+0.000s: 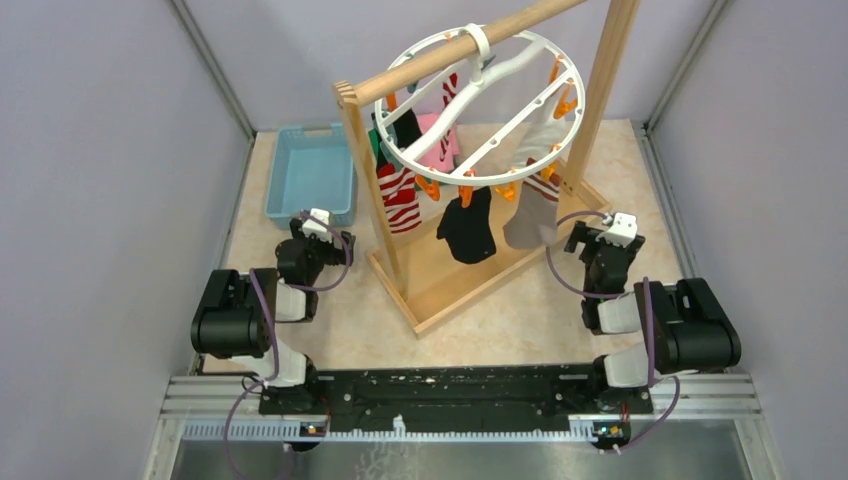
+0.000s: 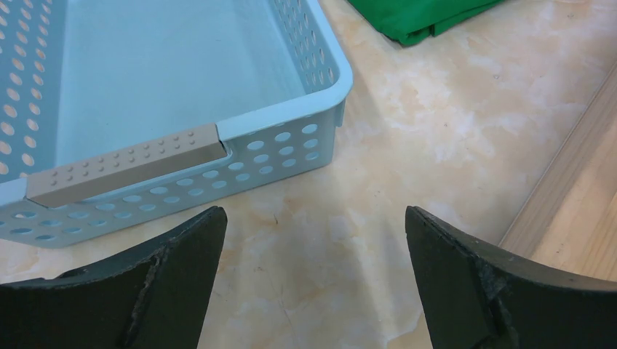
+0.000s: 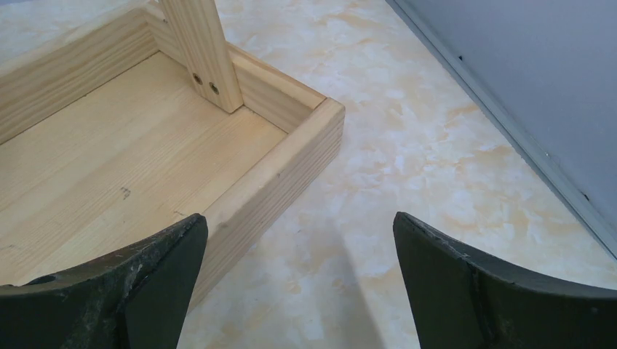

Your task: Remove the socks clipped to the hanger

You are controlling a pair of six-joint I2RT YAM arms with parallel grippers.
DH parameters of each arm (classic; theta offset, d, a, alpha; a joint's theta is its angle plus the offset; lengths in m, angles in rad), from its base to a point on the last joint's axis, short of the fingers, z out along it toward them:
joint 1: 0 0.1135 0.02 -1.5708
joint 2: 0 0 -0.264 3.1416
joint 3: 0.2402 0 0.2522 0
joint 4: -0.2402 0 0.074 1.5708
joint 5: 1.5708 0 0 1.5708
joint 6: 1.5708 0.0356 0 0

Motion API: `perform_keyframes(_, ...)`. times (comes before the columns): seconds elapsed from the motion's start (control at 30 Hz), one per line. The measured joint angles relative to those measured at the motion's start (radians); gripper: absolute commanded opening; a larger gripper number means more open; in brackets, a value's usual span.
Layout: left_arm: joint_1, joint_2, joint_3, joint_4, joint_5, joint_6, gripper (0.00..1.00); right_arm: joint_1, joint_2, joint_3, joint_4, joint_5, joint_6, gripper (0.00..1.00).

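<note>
**Left gripper** (image 2: 313, 225): fingers spread wide, nothing between them. It is low over the table (image 1: 520, 320), left of the wooden stand (image 1: 450, 290), and aimed at the near corner of the blue basket (image 2: 291, 120).

**Right gripper** (image 3: 298, 225): fingers spread wide, holding nothing. It is low, just off the stand's right-hand base corner.

**Arms**: both are folded back on themselves with elbows close to their bases. The wrists tip down toward the table, one on either side of the stand.

**Hanger** (image 1: 440, 172): hooked on the stand's rod, high above both grippers and tilted. Clipped to it:
- a black sock (image 1: 467, 228) and a grey sock (image 1: 527, 222) on the near rim
- a red-and-white striped sock (image 1: 400, 195) by the stand's left post
- a pink sock (image 1: 437, 135) and green fabric (image 2: 415, 18) behind

**Step in hand**: the start. Every sock seen is still clipped, and the visible part of the basket shows none.

**Next move, as judged**: one arm must unfold and rise to a near-rim sock, most likely the black or the grey. It must then close on the cloth below its orange clip and pull downward. The hanging ring may swing under that pull.
</note>
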Motion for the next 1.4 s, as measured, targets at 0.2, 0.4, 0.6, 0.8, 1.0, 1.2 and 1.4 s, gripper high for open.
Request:
perform_keyframes(0.2, 0.0, 0.0, 0.0, 0.0, 0.0, 0.0, 0.99, 0.0, 0.0, 0.0, 0.0, 0.001, 0.0, 0.99)
perform_keyframes(0.4, 0.003, -0.002, -0.004, 0.008, -0.004, -0.006, 0.99, 0.039, -0.148, 0.041, -0.21, 0.02, 0.001, 0.99)
perform_keyframes(0.6, 0.053, -0.161, 0.164, -0.382, 0.029, -0.018, 0.99, 0.065, -0.383, 0.161, -0.499, -0.045, 0.152, 0.99)
perform_keyframes(0.8, 0.214, -0.237, 0.494, -0.785, 0.205, -0.051, 0.99, 0.051, -0.471, 0.237, -0.797, -0.124, 0.552, 0.99)
perform_keyframes(1.0, 0.265, -0.185, 0.681, -1.062, 0.281, -0.053, 0.99, 0.138, -0.552, 0.256, -1.024, -0.177, 0.674, 0.99)
perform_keyframes(1.2, 0.259, 0.037, 0.898, -1.262, 0.246, -0.053, 0.99, 0.478, -0.635, 0.291, -1.242, -0.005, 0.719, 0.98)
perform_keyframes(1.4, 0.277, 0.217, 1.109, -1.413, 0.126, -0.072, 0.99, 0.766, -0.581, 0.298, -1.378, 0.151, 0.829, 0.97)
